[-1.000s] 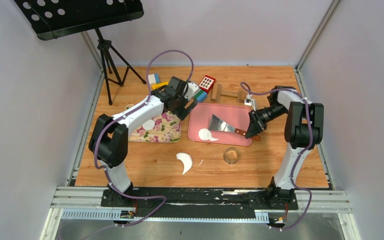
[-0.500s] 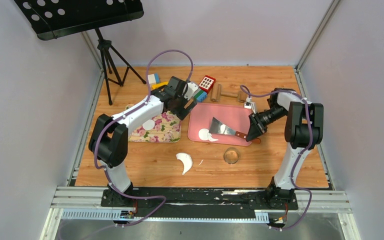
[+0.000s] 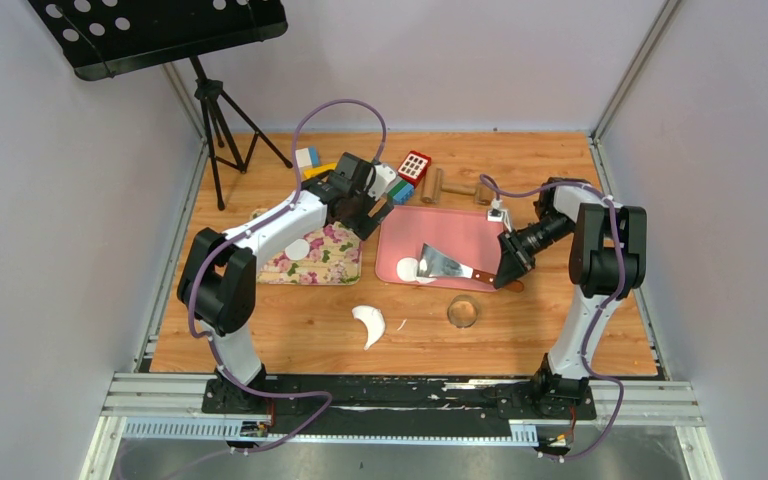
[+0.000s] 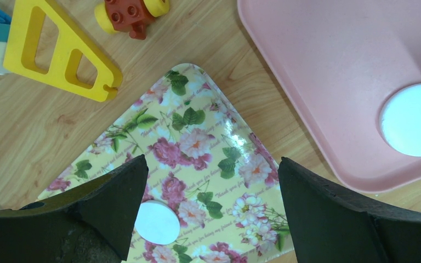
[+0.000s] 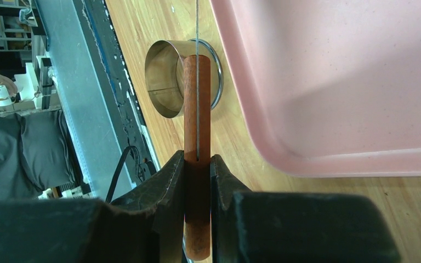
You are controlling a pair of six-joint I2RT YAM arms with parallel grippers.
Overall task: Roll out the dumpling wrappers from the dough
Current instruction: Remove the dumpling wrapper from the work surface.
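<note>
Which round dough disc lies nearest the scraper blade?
The disc on the pink tray, right beside the scraper blade; the other disc sits on the floral tray.

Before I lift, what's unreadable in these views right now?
- Top external: whether the scraper reaches under the pink-tray wrapper; too small.
- Right wrist: its blade is edge-on; that wrapper is out of frame.
- Left wrist: floral-tray wrapper partly behind the left end effector.

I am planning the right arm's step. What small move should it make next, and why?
Probably slide the scraper toward the dumpling wrapper on the pink tray, blade kept low, to slip under it. The right gripper is shut on the handle, and the blade edge lies close beside the wrapper.
</note>
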